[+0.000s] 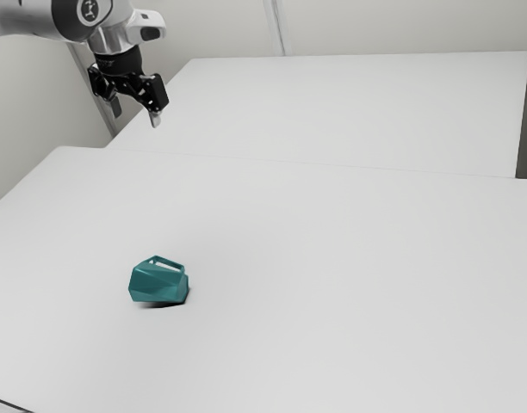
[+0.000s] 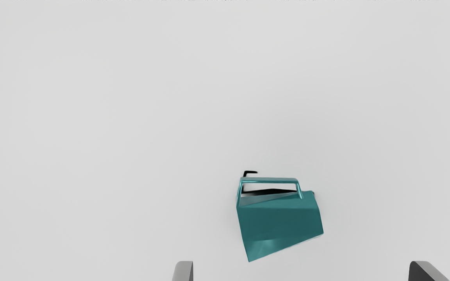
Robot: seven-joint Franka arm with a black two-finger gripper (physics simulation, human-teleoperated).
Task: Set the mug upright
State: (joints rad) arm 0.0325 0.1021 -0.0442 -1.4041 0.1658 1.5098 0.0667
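Observation:
The black gripper hangs high over the table's far part at the exterior view's upper left, well above and away from the mug. A teal faceted mug lies on its side on the white table, its handle on the upper side. In the wrist view the mug lies beyond the fingertips, the handle standing off its body and a dark shadow beside it. The gripper is open, its two fingertips wide apart with nothing held between them.
The white table extends around the mug. Behind it stands another white surface, with pale walls beyond. A dark thin edge crosses the exterior view's lower left corner.

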